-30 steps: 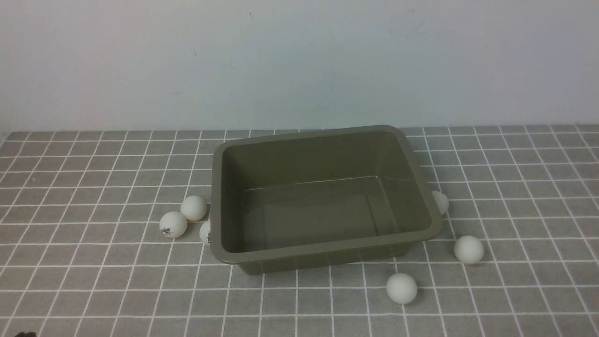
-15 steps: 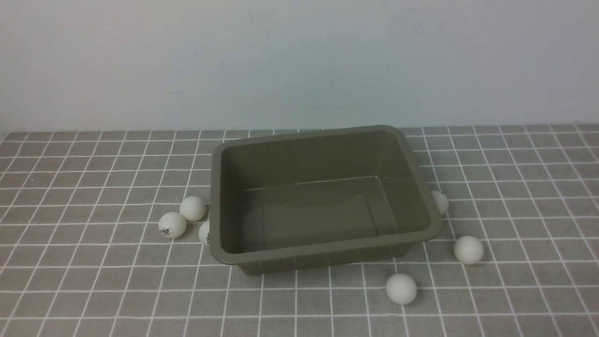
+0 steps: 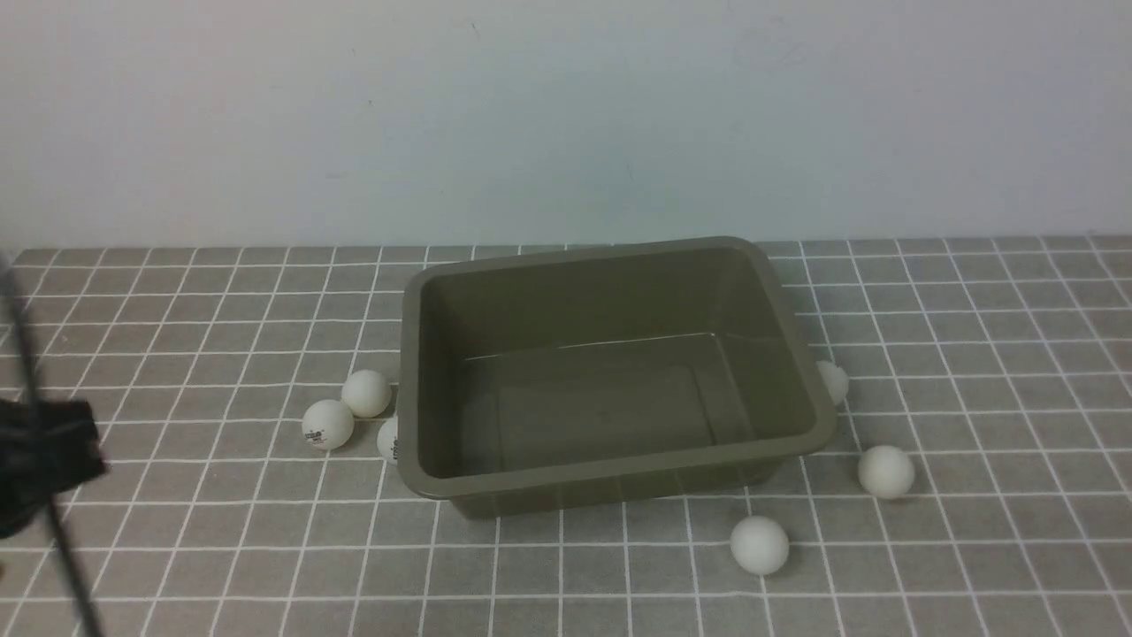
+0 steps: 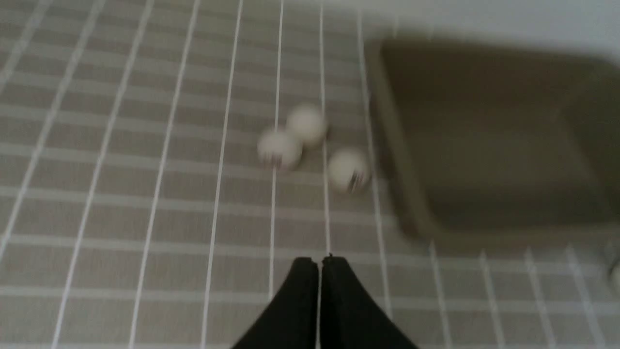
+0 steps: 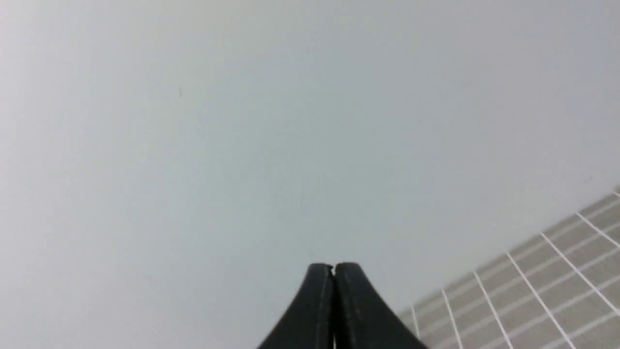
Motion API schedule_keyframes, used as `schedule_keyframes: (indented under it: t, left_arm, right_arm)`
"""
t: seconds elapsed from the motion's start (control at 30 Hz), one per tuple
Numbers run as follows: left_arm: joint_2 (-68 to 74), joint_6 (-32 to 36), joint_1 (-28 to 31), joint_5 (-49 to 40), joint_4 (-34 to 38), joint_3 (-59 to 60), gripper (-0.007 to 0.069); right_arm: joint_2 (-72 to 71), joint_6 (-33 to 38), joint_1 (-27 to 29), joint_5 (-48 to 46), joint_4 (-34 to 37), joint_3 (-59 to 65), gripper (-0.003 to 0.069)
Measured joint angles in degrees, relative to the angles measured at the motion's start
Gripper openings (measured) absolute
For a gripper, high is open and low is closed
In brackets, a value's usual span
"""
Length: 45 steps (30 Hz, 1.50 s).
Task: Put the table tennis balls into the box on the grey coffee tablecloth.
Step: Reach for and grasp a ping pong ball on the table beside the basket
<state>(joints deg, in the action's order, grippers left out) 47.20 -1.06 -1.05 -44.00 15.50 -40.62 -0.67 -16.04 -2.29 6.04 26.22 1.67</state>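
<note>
The olive-green box (image 3: 610,482) stands empty in the middle of the grey coffee tablecloth (image 3: 177,548). Three table tennis balls lie at its left side: one (image 3: 366,393), one with a logo (image 3: 327,425), and one (image 3: 387,440) half hidden by the rim. Three more lie on its right: one (image 3: 832,382) against the box, one (image 3: 885,471) and one (image 3: 759,545) near the front. The left wrist view shows the left three, blurred (image 4: 306,124), (image 4: 278,148), (image 4: 348,169), and the box (image 4: 402,160). My left gripper (image 4: 319,261) is shut and empty, well short of them. My right gripper (image 5: 333,266) is shut, facing the wall.
A plain pale wall runs behind the cloth. A blurred black part of my left arm (image 3: 44,460) shows at the left edge of the front view. The right wrist view shows only the wall and a corner of the cloth (image 5: 547,286).
My left arm has come into the front view at the left edge. The balls and the box have not moved.
</note>
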Motion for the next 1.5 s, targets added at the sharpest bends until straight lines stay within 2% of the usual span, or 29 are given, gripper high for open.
schedule_keyframes:
  t: [0.07, 0.17, 0.23, 0.27, 0.3, 0.33, 0.47, 0.63, 0.7, 0.8, 1.07, 1.2, 1.37, 1.4, 1.43, 1.5]
  left_arm:
    - [5.0, 2.0, 0.0, -3.1, 0.0, -1.9, -0.0005]
    - [21.4, 8.2, 0.0, -4.5, 2.9, -5.6, -0.0005]
    - [25.6, 10.7, 0.0, -4.0, 4.1, -7.2, -0.0005]
    - [30.7, 13.1, 0.0, -3.7, 5.7, -9.3, -0.0005]
    - [31.9, 13.4, 0.0, -3.6, 6.0, -9.6, -0.0005]
    - [36.0, 15.3, 0.0, -3.5, 6.8, -12.3, -0.0005]
    - [43.0, 16.8, 0.0, -3.3, 7.1, -17.9, -0.0004]
    - [48.9, 19.0, 0.0, -0.5, 7.2, -23.5, 0.0005]
    - [51.0, 20.2, 0.0, 0.8, 7.5, -24.5, 0.0034]
    - [53.2, 21.7, 0.0, 3.2, 7.8, -24.8, 0.0123]
    - [57.8, 23.8, -0.1, 8.3, 7.9, -24.8, 0.0498]
    - [60.2, 25.3, -0.3, 10.3, 8.2, -25.0, 0.0586]
    - [62.7, 25.8, -0.8, 13.1, 9.0, -25.1, 0.0563]
    - [63.0, 26.0, -0.9, 13.4, 9.1, -25.2, 0.0524]
    - [63.1, 26.0, -1.0, 13.4, 9.1, -25.2, 0.0517]
    - [63.1, 26.1, -1.1, 13.1, 9.0, -25.2, 0.0371]
  right_arm:
    - [0.0, 0.2, 0.0, 1.5, 1.5, 0.0, -0.0015]
    - [0.0, 0.3, 0.0, 4.2, 5.7, 0.0, -0.0015]
    - [0.0, 0.3, 0.0, 2.2, 6.0, -0.3, -0.0015]
    - [0.0, 0.5, 0.0, -4.1, 5.8, -2.7, -0.0015]
    - [0.1, 0.6, 0.0, -5.2, 5.5, -3.2, -0.0015]
    - [2.0, 2.0, 0.0, -15.0, 3.0, -8.0, -0.0015]
    - [13.9, 5.2, 0.0, -37.7, -4.7, -21.4, -0.0015]
    - [30.6, 11.3, 0.0, -54.2, -10.2, -36.3, -0.0015]
    - [34.3, 13.7, 0.0, -55.7, -10.2, -38.7, -0.0015]
    - [37.6, 16.0, 0.0, -55.8, -8.9, -40.2, -0.0015]
    - [38.9, 18.1, 0.0, -53.7, -7.2, -40.3, -0.0015]
    - [38.9, 18.2, 0.0, -52.8, -7.2, -40.3, -0.0015]
    - [39.0, 18.2, 0.0, -52.2, -7.7, -40.3, -0.0015]
    - [39.6, 18.2, 0.0, -52.2, -8.2, -40.3, -0.0015]
    - [39.7, 18.2, 0.0, -52.2, -8.3, -40.3, -0.0015]
    - [42.3, 18.1, 0.0, -52.3, -8.7, -40.4, -0.0015]
